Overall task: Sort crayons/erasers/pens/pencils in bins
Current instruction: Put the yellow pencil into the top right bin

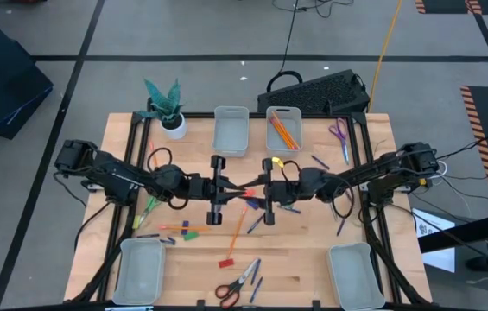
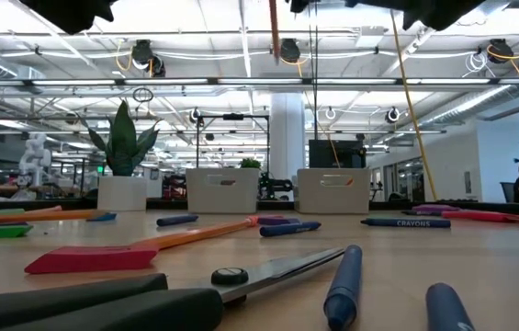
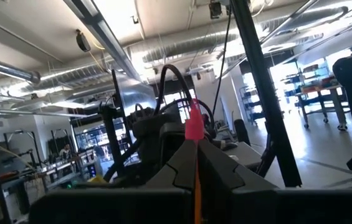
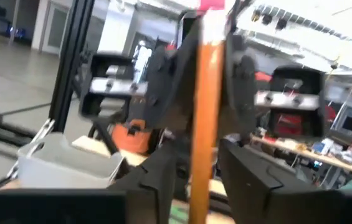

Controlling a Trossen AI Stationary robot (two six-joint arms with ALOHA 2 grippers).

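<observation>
Wooden table [image 1: 313,259] carries four bins, one at each near corner, two at the far edge. Above its middle, the left gripper [image 1: 237,189] and right gripper [image 1: 252,189] meet, the left pinching and the right closing around one pencil [image 4: 205,112], its pink end [image 3: 194,127] showing between the fingers.

I'm reading just one word: "CRAYONS", printed in pale letters on the side of a dark blue crayon [image 2: 405,222] that's lying flat on the desk in the low view, toward the right edge of the desk as that cam sees it. I'm seeing handle slots on two bins [image 2: 332,191] at the far edge.
</observation>
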